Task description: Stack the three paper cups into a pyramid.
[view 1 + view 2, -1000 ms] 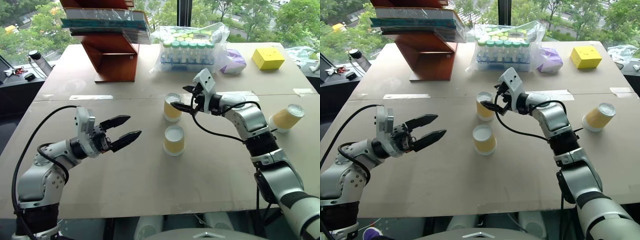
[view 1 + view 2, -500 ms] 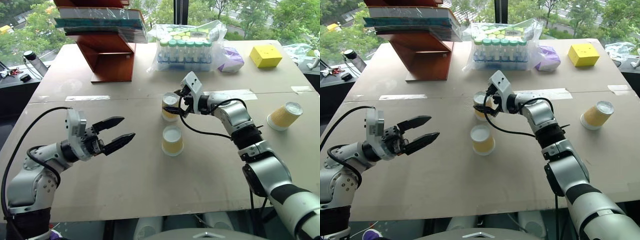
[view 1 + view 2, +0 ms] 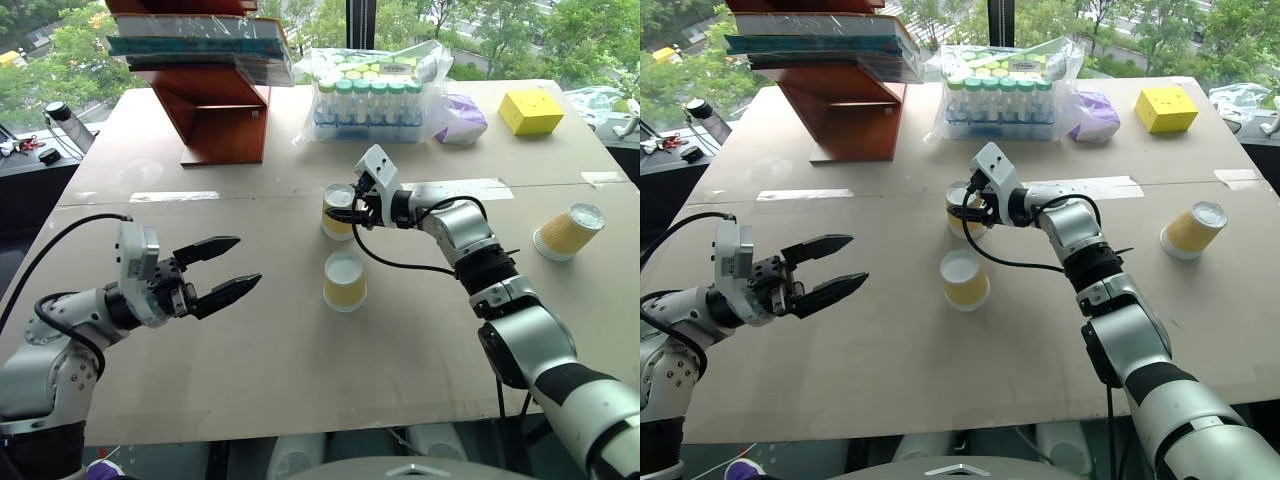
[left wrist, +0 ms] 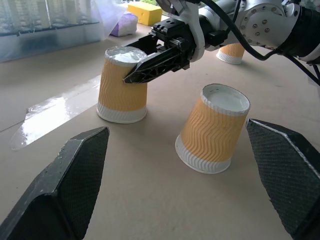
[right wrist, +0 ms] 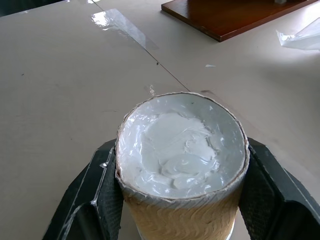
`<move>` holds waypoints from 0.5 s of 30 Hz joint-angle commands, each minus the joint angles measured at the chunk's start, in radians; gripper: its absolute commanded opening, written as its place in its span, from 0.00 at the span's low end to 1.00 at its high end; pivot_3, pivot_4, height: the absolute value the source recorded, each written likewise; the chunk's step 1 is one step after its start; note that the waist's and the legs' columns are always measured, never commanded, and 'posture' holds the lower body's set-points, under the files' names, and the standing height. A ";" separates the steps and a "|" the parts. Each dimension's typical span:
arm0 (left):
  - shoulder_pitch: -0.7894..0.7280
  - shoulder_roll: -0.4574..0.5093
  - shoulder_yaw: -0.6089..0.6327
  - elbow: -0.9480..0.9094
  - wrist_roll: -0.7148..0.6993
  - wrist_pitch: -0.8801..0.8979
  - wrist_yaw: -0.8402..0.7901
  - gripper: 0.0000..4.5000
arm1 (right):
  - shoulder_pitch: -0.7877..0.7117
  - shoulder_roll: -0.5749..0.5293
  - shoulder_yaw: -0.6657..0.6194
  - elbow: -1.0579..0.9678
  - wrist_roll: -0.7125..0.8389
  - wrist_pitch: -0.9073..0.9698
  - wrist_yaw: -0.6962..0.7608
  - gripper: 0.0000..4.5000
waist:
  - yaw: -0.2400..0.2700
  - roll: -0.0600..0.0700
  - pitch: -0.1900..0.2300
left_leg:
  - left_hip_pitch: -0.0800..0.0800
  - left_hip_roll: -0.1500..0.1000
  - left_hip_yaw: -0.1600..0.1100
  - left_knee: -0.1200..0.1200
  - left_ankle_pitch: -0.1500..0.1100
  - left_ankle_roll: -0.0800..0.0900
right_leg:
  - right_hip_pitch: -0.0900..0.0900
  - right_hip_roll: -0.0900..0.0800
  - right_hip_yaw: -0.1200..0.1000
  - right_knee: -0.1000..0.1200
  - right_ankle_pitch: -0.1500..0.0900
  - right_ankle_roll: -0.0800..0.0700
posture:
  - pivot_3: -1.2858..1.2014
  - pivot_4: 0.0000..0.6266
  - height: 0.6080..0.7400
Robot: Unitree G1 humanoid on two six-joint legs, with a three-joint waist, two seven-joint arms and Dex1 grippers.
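Two yellow-orange paper cups stand upside down mid-table, the far cup (image 3: 336, 227) and the near cup (image 3: 345, 281). A third paper cup (image 3: 570, 232) sits apart at the right, upside down. My right gripper (image 3: 340, 211) is shut on the far cup (image 5: 182, 145), its fingers (image 5: 95, 195) pressed against both sides just under the white base. My left gripper (image 3: 228, 268) hovers open to the left of the cups with nothing between its fingers (image 4: 75, 180); both central cups (image 4: 215, 127) lie ahead of it. No pyramid stands.
At the back stand a red-brown wooden stand with books (image 3: 215, 90), a plastic bag of green-capped vials (image 3: 375, 95), a purple bag (image 3: 465, 118) and a yellow box (image 3: 535, 112). Bare tabletop (image 3: 300, 370) lies in front of the cups.
My right gripper's fingers have closed around the far cup. The left gripper has drifted a little to the left and toward the front, still open.
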 commanded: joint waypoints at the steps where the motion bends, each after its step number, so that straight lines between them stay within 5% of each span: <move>1: 0.000 0.002 0.017 -0.032 -0.019 -0.014 0.001 1.00 | -0.027 -0.023 -0.030 -0.056 0.001 -0.021 0.015 0.50 | 0.000 0.000 0.000 | 0.000 0.000 0.000 0.000 0.000 0.000 | 0.000 0.000 0.000 0.000 0.000 0.000 | 0.52 0.24 1.00; 9: -0.136 -0.022 -0.103 -0.072 -0.026 0.037 0.062 1.00 | 0.090 -0.282 -0.129 -0.639 0.168 0.319 0.089 0.50 | 0.028 0.003 0.002 | -0.005 -0.001 -0.003 0.001 0.000 0.000 | -0.001 -0.002 -0.004 -0.002 0.000 0.000 | 0.52 0.24 1.00; 15: -0.208 -0.071 -0.152 -0.026 0.023 -0.052 0.059 1.00 | 0.324 -0.482 -0.233 -1.015 0.273 0.519 0.053 0.50 | 0.027 0.002 0.002 | -0.004 -0.001 -0.002 0.000 0.000 0.000 | 0.000 -0.001 -0.003 -0.003 0.000 0.000 | 0.52 0.24 1.00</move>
